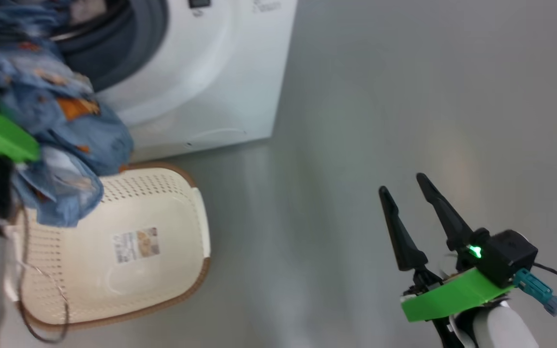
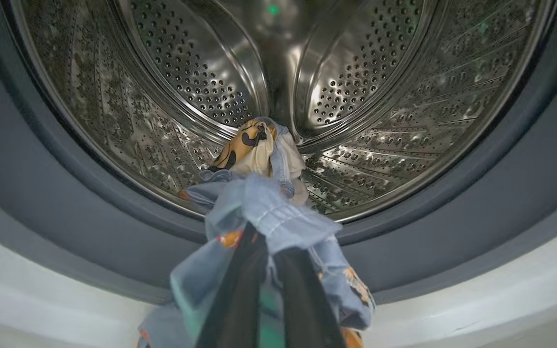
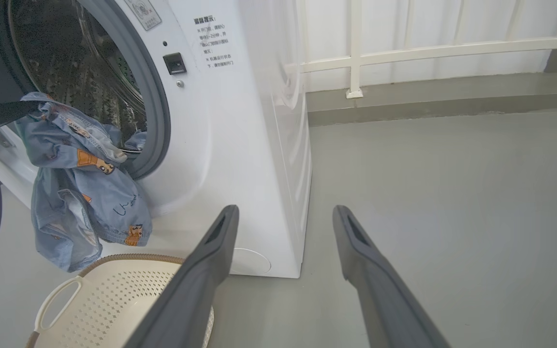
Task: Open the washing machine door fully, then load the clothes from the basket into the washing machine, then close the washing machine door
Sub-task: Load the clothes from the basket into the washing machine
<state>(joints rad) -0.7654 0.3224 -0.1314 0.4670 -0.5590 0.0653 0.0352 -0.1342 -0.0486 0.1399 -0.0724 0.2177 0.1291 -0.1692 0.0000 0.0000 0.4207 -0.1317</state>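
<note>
Clothes bunched in left gripper, which is pinched tight on the cloth at the mouth of the washing machine. Front tip reaches into drum; most hangs outside over the grey seal, above the basket. Right gripper spread wide, empty, well off to the side. Risk: let go here and the weight outside likely drags the bundle out to basket or floor. Cloth wrapped round the fingers may cling too.

Grey floor: washing machine, basket (cream, perforated).
</note>
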